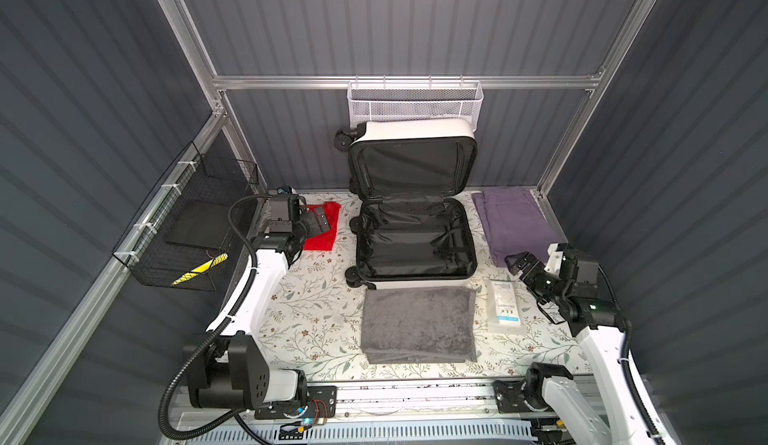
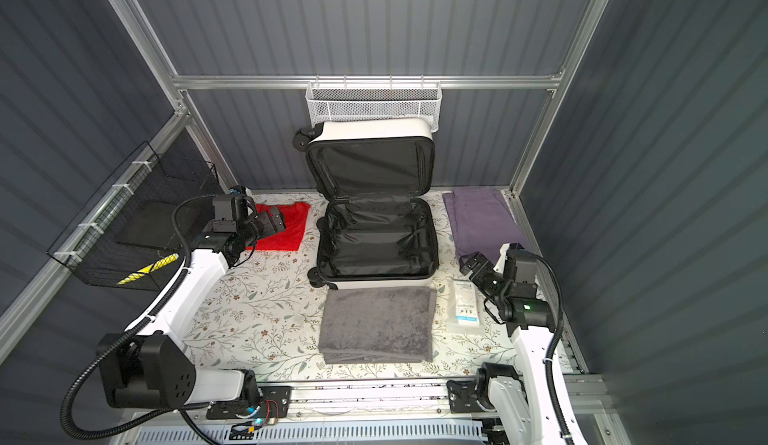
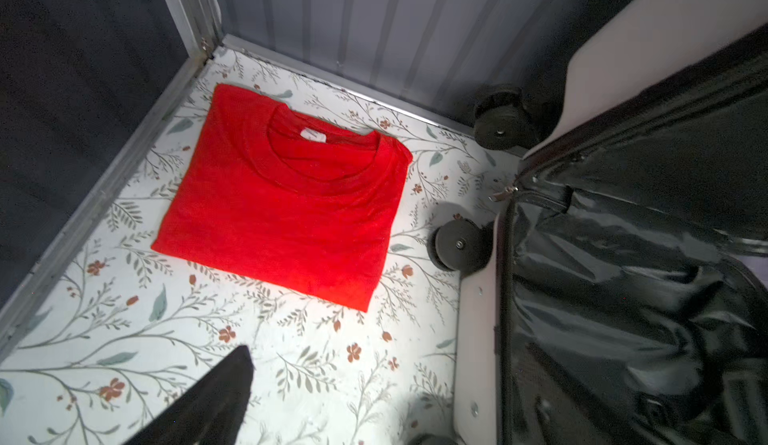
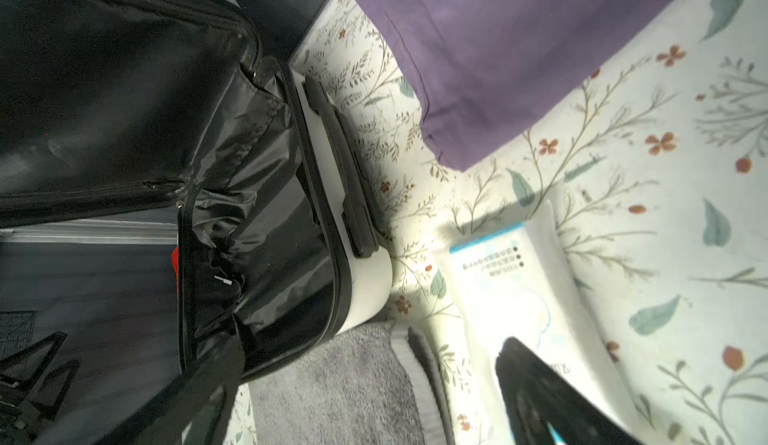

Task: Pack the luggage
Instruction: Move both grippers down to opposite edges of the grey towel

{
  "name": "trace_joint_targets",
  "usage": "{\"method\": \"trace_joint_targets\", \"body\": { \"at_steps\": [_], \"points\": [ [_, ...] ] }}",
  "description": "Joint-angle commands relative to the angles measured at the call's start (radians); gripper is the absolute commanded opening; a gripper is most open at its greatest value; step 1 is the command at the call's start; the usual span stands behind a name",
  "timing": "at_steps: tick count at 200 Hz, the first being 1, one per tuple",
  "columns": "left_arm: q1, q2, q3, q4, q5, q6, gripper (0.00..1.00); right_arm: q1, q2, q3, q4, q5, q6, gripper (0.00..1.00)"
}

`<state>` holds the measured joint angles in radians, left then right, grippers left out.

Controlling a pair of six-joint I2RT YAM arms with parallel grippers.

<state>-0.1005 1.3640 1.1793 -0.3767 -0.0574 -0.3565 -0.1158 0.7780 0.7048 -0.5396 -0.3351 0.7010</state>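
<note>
Currently, luggage (image 1: 415,243): I see it open at mid-table, lid raised toward the back wall.
Left gripper (image 1: 321,222): jaws spread, holding nothing, above the red shirt (image 3: 286,198).
Right gripper (image 1: 521,262): jaws spread, holding nothing, in front of the purple cloth (image 1: 515,222).
Grey towel (image 1: 417,324): just in front of the luggage.

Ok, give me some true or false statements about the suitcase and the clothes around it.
The luggage is open, only black lining showing inside. True.
The red shirt is packed in the luggage. False: the shirt lies folded on the table, left of it.
The grey towel lies in front of the luggage. True.
The right hand is shut on the purple cloth. False: that hand is open and empty, by the cloth's near corner.
</note>
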Motion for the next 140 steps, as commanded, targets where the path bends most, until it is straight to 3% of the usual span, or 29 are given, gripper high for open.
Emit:
{"method": "trace_joint_targets", "body": {
  "at_steps": [1, 25, 56, 103, 140],
  "points": [
    [-0.058, -0.05, 0.019, -0.126, 0.085, -0.058, 1.0, 0.012, -0.027, -0.028, -0.123, -0.055, 0.028, 0.96],
    [-0.125, -0.09, -0.015, -0.144, 0.11, -0.09, 1.0, 0.033, -0.048, -0.075, -0.144, -0.075, 0.017, 0.94],
    [-0.14, -0.147, -0.068, -0.202, 0.16, -0.102, 1.0, 0.084, -0.065, -0.131, -0.146, -0.102, 0.003, 0.92],
    [-0.146, -0.265, -0.227, -0.22, 0.335, -0.109, 1.0, 0.287, -0.086, -0.173, -0.14, -0.034, 0.033, 0.89],
    [-0.156, -0.347, -0.341, -0.243, 0.368, -0.12, 1.0, 0.392, -0.067, -0.204, -0.111, 0.034, 0.068, 0.87]
  ]
}}
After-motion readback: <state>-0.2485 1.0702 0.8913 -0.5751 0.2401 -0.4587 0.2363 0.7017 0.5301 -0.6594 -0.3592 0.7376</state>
